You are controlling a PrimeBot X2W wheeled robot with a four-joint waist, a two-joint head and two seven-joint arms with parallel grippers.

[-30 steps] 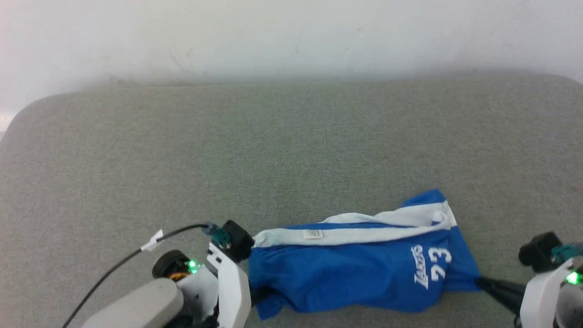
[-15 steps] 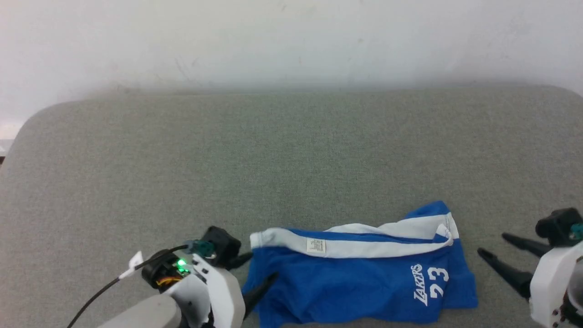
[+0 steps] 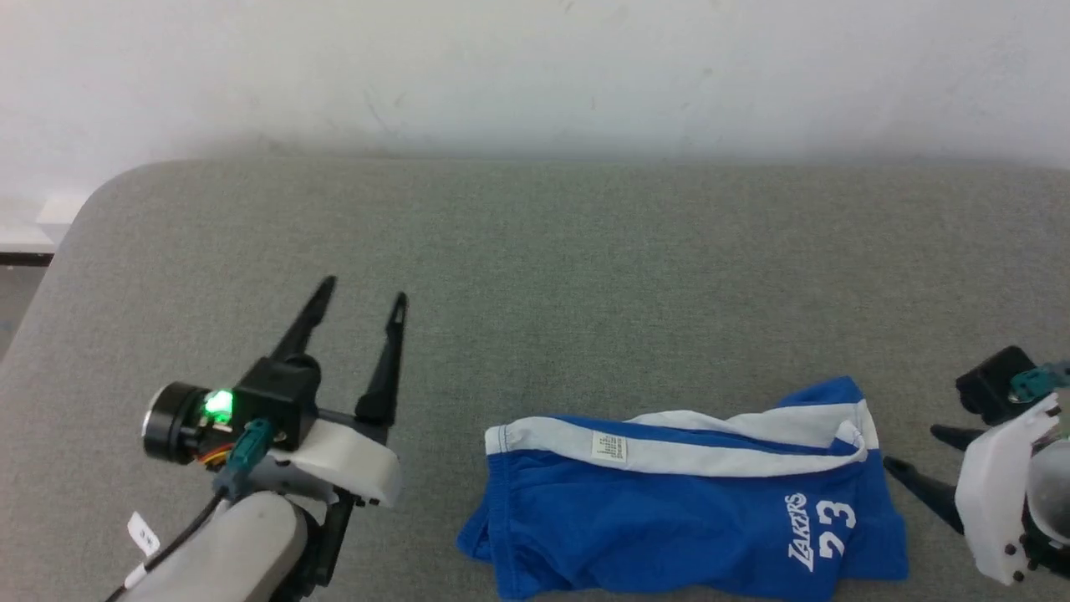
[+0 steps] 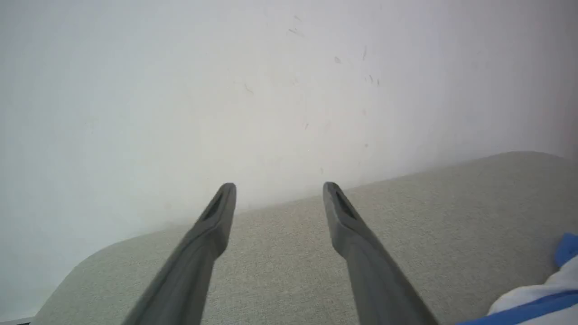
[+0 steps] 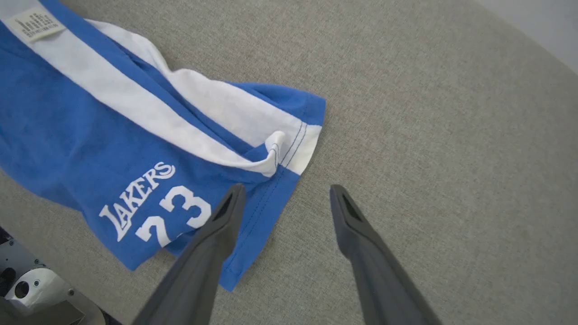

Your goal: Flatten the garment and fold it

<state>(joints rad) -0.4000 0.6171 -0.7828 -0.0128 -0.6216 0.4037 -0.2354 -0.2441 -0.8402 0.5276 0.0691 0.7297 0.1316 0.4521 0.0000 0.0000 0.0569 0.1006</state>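
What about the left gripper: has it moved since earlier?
Yes. The left gripper was at the left end of the shorts; now it is open, apart to their left, fingers toward the wall.

blue shorts (image 3: 685,518), white stripes, label tag (image 3: 609,446), "Lakers 23" print (image 3: 821,538); lying rumpled, partly flattened on grey surface (image 3: 535,293), near front edge

Bright, soft, even light; a faint shadow lies where the wall (image 3: 535,75) meets the grey surface (image 3: 585,276). Wrist views bend at the edges and blur near the lens.
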